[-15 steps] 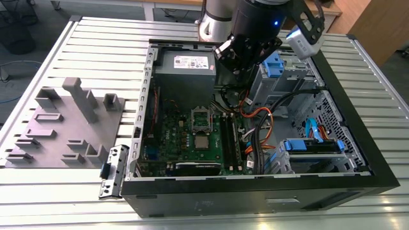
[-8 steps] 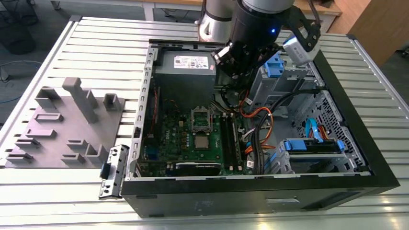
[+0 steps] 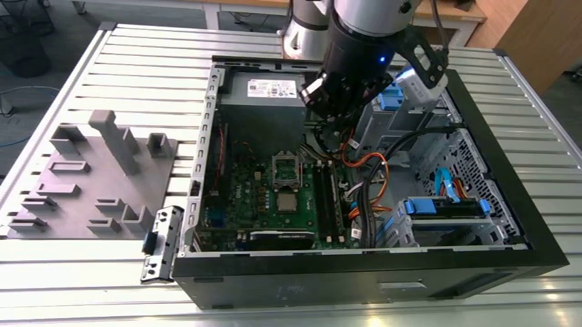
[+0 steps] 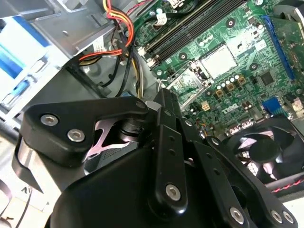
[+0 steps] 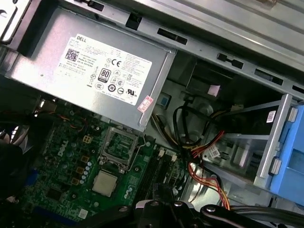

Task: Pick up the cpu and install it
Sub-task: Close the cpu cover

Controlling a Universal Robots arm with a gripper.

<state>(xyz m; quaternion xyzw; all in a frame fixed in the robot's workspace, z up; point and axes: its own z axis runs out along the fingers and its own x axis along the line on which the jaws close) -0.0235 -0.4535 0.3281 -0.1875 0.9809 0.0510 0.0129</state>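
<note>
While the gripper (image 3: 334,124) hangs inside the open computer case (image 3: 364,262), over the bundle of cables (image 3: 371,163) at the motherboard's (image 3: 250,197) 3 o'clock edge in the exterior view, its black linkages crowd the foreground of both wrist views (image 4: 164,99) (image 5: 166,210). It is clenched, with nothing in it.

The cpu (image 3: 287,201) lies flat on the motherboard with its silvery top up, well apart from the gripper. In the exterior view it sits at about 7 o'clock from the gripper. It is just beside the silver socket frame (image 3: 285,169), at the frame's 6 o'clock. The first wrist view shows the same pair, the cpu (image 5: 104,183) next to the frame (image 5: 118,145), and so does the second wrist view, with cpu (image 4: 217,61) and frame (image 4: 183,80) side by side. Whether the chip is seated in a socket or only resting on the board I cannot tell.

The grey power supply (image 3: 272,88) fills the case at 12 o'clock from the frame. The long memory slots (image 3: 326,197) run at the cpu's 3 o'clock. Blue drive brackets (image 3: 446,204) stand further toward 3 o'clock. Outside the case, at its 9 o'clock, a grey fixture block (image 3: 91,177) rests on the slatted metal table (image 3: 136,54). A black fan (image 4: 266,152) shows in the second wrist view.
</note>
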